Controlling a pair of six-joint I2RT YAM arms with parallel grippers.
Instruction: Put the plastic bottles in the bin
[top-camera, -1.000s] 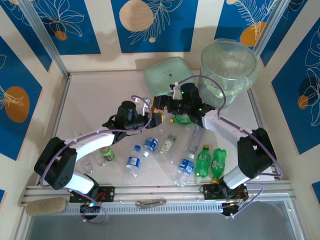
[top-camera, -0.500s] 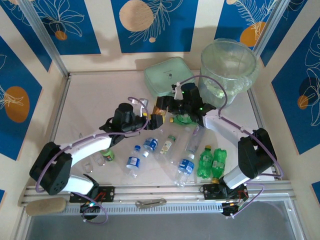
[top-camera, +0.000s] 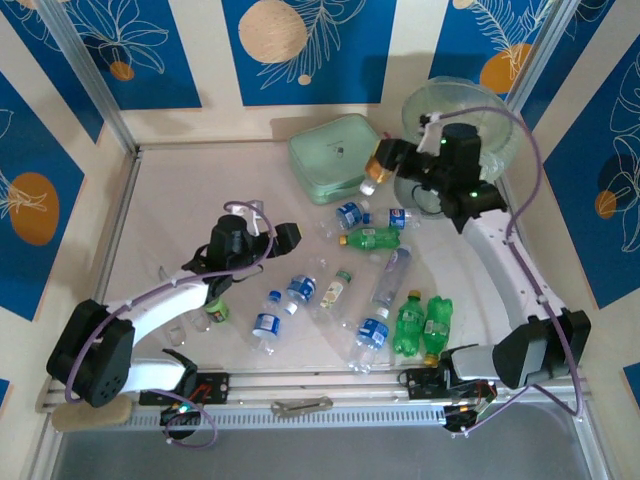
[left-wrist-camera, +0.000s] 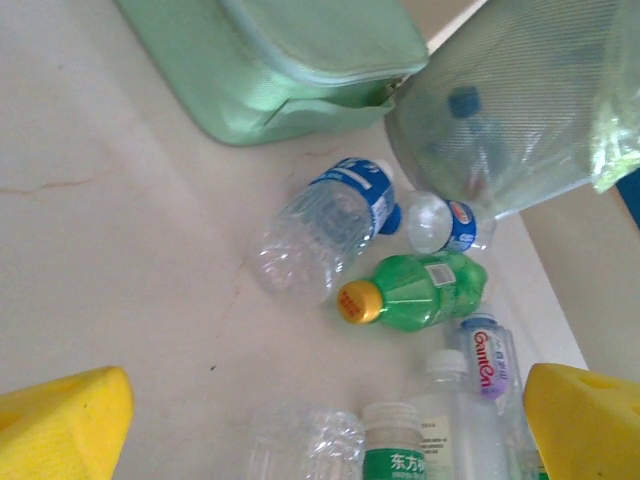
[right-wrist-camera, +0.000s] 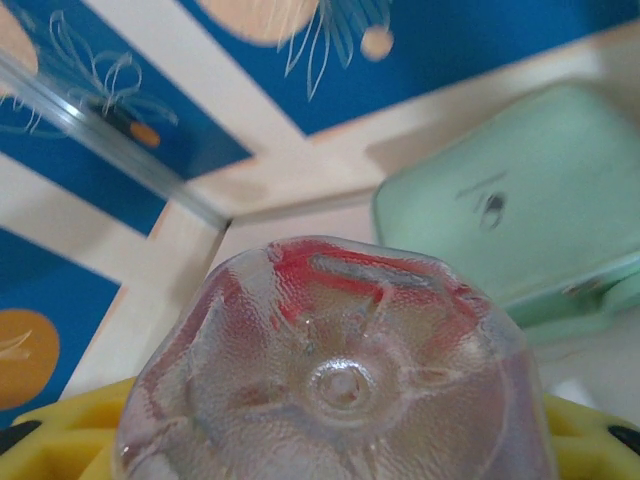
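In the far right corner stands the bin (top-camera: 462, 118), and a blue-capped bottle (left-wrist-camera: 463, 102) shows through its wall. Just beside the bin, the right gripper (top-camera: 378, 168) grips a red bottle (right-wrist-camera: 340, 390). The left gripper (left-wrist-camera: 322, 400) is spread wide and holds nothing. More bottles (top-camera: 370, 238) lie on the pale table (top-camera: 180, 200) near a green case (top-camera: 325, 155). Blue flowery walls (top-camera: 320, 50) stand around.

Right pincer (top-camera: 378, 165) is up beside the bin (top-camera: 497, 115), clamped on a clear bottle (top-camera: 368, 184). Left pincer (top-camera: 285, 235) hovers over the counter (top-camera: 180, 200). Loose plastic bottles (top-camera: 372, 238) lie scattered mid-counter. Two green bottles (top-camera: 407, 325) lie side by side near the right arm's base. Mint case (top-camera: 325, 155) sits just left of the bin.
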